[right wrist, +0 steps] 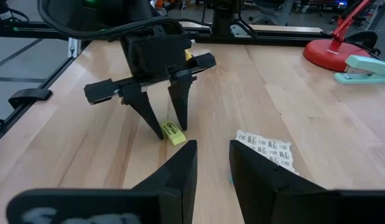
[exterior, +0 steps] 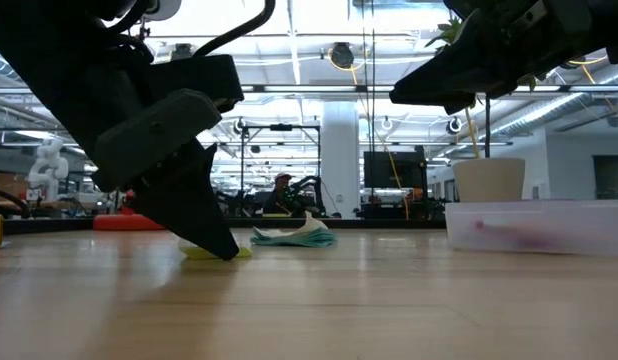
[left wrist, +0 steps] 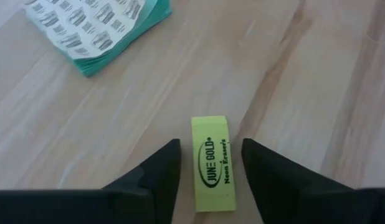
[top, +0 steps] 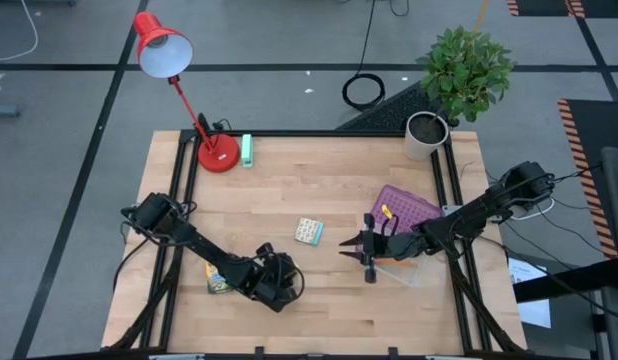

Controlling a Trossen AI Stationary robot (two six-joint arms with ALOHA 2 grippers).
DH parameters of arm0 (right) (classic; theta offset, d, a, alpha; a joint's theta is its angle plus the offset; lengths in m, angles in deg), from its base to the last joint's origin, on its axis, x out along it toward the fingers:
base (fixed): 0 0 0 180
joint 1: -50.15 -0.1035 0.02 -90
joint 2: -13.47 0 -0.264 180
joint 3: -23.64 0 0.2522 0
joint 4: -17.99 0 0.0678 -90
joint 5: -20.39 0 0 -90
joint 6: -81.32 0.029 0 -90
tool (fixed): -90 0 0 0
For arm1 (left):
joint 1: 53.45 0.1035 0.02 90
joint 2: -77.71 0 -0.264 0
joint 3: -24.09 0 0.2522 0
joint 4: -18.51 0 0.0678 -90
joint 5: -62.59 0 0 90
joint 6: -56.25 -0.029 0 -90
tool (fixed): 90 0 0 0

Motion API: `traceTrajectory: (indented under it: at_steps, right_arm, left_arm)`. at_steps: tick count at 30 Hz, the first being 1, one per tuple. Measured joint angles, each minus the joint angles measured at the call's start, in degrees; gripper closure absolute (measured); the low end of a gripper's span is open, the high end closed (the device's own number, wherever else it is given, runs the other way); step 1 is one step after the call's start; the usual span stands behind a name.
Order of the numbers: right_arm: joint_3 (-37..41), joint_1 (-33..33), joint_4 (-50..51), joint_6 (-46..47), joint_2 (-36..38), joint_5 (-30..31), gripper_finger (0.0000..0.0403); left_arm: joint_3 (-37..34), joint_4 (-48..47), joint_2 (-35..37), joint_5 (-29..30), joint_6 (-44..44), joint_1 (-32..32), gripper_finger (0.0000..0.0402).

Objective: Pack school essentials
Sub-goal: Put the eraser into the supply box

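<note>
straddling a small yellow eraser [left wrist: 213,163] with its fingers spread, the left gripper [right wrist: 164,109] is standing fingertips-down on the wooden table [top: 329,180], near the front edge. the left wrist view is showing one finger on each side of the eraser, with a gap on both sides, so nothing is being pinched yet. the printing on it is reading "neon erasers". the step in hand looks like the pick-up of this eraser, one of the school essentials still lying loose on the table.

just beyond the eraser, the pale patterned pack with the teal edge [left wrist: 99,28] is lying flat, apart from it. the yellow-green crayon box [top: 217,279] is sitting beside the left arm, partly hidden under it. the right gripper [top: 352,243] is hovering over the table's middle right, its fingers parted and holding nothing, just beside the clear case with the purple lining [top: 404,210].

the next move, i judge, is calling for the left fingers closing squarely on the eraser's long sides, low enough not to slip over its thin body, then lifting it and carrying it across to the case without brushing the patterned pack.
</note>
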Motion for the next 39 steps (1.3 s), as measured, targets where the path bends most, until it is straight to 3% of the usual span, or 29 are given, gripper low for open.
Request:
traceTrajectory:
  at_steps: [5,9,23,39]
  right_arm:
    - [0.0,0.0,0.0,0.0,0.0,0.0,0.0314]
    - [0.0,0.0,0.0,0.0,0.0,0.0,0.0314]
    - [0.0,0.0,0.0,-0.2,0.0,0.0,0.0314]
    - [0.0,0.0,0.0,0.0,0.0,0.0,0.0314]
  left_arm:
    - [-0.1,-0.9,0.1,0.4,2.7,-0.8,0.0181]
    - [0.0,-2.8,0.2,0.4,5.2,-1.7,0.0176]
    - [-0.1,-2.8,-0.2,2.6,5.3,-4.2,0.0252]
    - [-6.7,6.0,-0.1,9.7,7.5,-6.4,0.0259]
